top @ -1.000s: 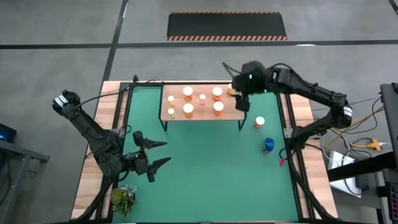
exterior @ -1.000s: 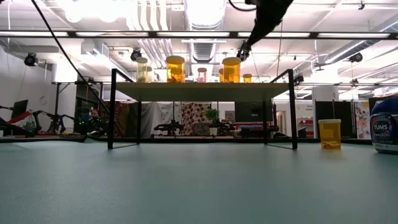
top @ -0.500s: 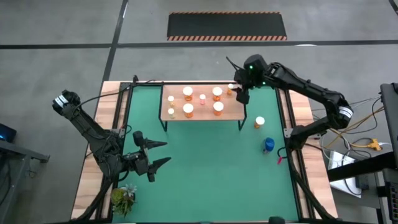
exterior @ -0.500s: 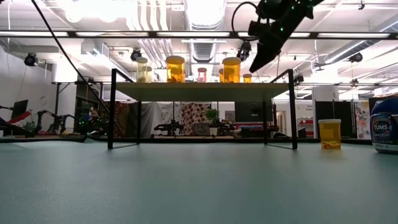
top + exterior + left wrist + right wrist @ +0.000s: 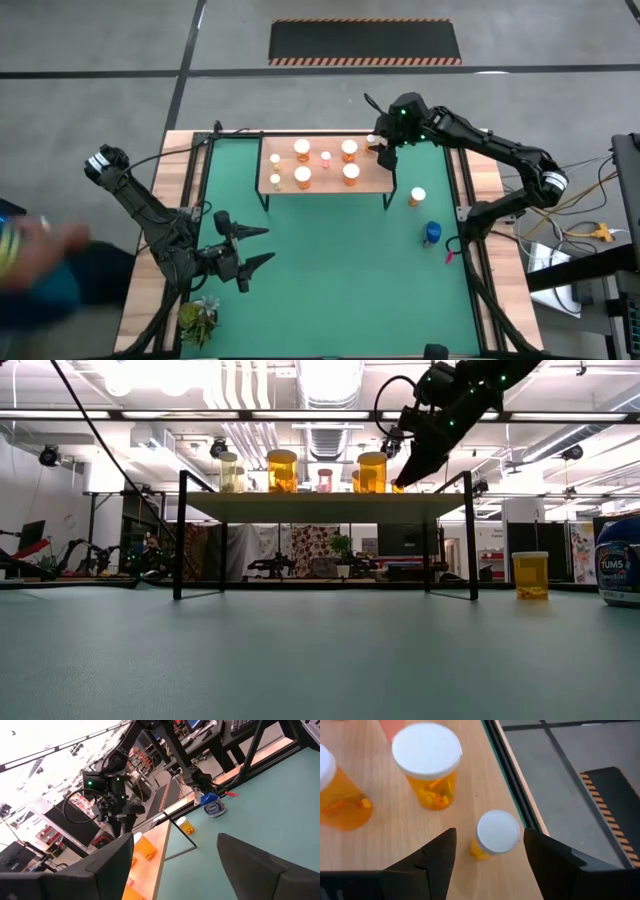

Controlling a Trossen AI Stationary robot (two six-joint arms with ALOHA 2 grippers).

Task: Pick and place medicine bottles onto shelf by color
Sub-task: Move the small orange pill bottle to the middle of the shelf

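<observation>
Small orange bottle [image 5: 495, 834] below right end effector [image 5: 490, 857]

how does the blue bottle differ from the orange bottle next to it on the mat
The blue bottle is blue and labelled; the orange bottle is clear orange with a white cap. The blue bottle sits farther from the shelf; the orange bottle stands just beside it. Both remain on the green mat, not shelved.

Orange bottles [image 5: 302, 150] with white caps on a light-wood shelf [image 5: 375, 180]. Green mat [image 5: 340, 270] underneath, plus one blue bottle [image 5: 431, 233] around 4 o'clock.
</observation>
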